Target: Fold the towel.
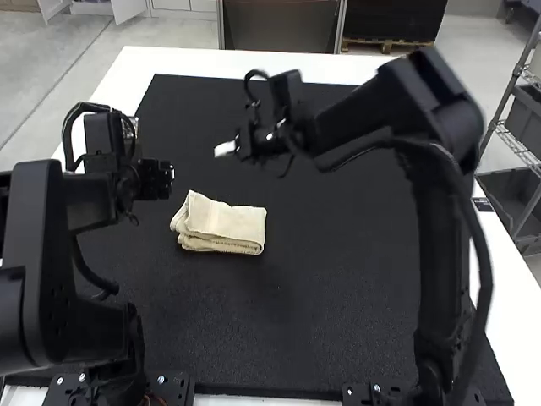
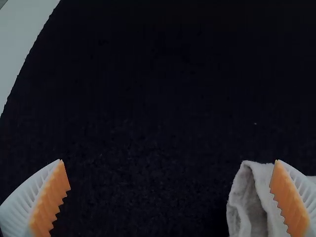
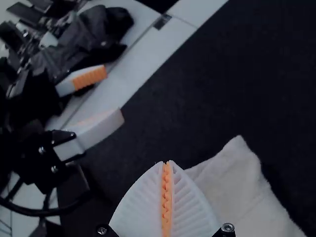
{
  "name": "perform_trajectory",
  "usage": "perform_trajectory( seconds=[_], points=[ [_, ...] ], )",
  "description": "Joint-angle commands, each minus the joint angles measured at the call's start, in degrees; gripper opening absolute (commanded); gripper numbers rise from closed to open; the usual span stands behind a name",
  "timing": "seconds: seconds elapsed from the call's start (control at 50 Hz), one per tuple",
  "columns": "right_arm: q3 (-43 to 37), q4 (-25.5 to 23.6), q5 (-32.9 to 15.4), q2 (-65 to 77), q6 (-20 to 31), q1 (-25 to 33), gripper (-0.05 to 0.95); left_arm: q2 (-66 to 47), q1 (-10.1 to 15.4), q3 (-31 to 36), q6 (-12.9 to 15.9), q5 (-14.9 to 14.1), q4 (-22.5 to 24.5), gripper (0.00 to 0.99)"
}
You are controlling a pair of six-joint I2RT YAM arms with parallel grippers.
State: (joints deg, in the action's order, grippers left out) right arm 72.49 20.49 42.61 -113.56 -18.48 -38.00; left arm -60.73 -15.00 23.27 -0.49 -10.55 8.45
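Lying folded, the towel (image 1: 221,225) has the left gripper (image 1: 171,175) to its left, jaws wide, and the right gripper (image 1: 221,150) near it, jaws together.

The towel (image 1: 224,223) is cream, mat (image 1: 338,254) black, table (image 1: 135,63) white, and fingers (image 2: 22,200) white with orange pads (image 2: 51,201).

This place seems to be a robotics lab, or possibly a workshop; which of them, I cannot tell exactly. The left arm (image 1: 42,254) and the right arm (image 1: 444,114) are both mounted at the near edge of a white bench (image 1: 509,292). Black cables (image 1: 485,271) run along the arms. A black mat (image 1: 338,296) covers the middle of the bench. Beyond the right edge stands a wire rack (image 1: 512,144) with grey bins (image 1: 524,118). The floor (image 1: 25,93) is pale, hard and plain.
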Motion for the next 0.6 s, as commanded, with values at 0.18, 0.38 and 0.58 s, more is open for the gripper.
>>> perform_trajectory(
  seconds=[0.18, 0.38, 0.58],
  points=[
    [-9.38, 4.73, -1.30, 14.07, -3.93, 5.30, -0.02, 2.72, -0.29, 4.59, -4.61, -0.88, 1.04, 0.952],
    [-14.74, 6.58, -2.36, 22.15, -4.37, 8.91, -0.02, 5.18, -0.02, 5.65, -4.34, -0.79, -0.36, 0.954],
    [-20.02, 8.51, -3.59, 29.97, -5.25, 11.98, -0.02, 7.38, -0.02, 6.00, -4.52, -0.97, -0.54, 0.957]
  ],
)
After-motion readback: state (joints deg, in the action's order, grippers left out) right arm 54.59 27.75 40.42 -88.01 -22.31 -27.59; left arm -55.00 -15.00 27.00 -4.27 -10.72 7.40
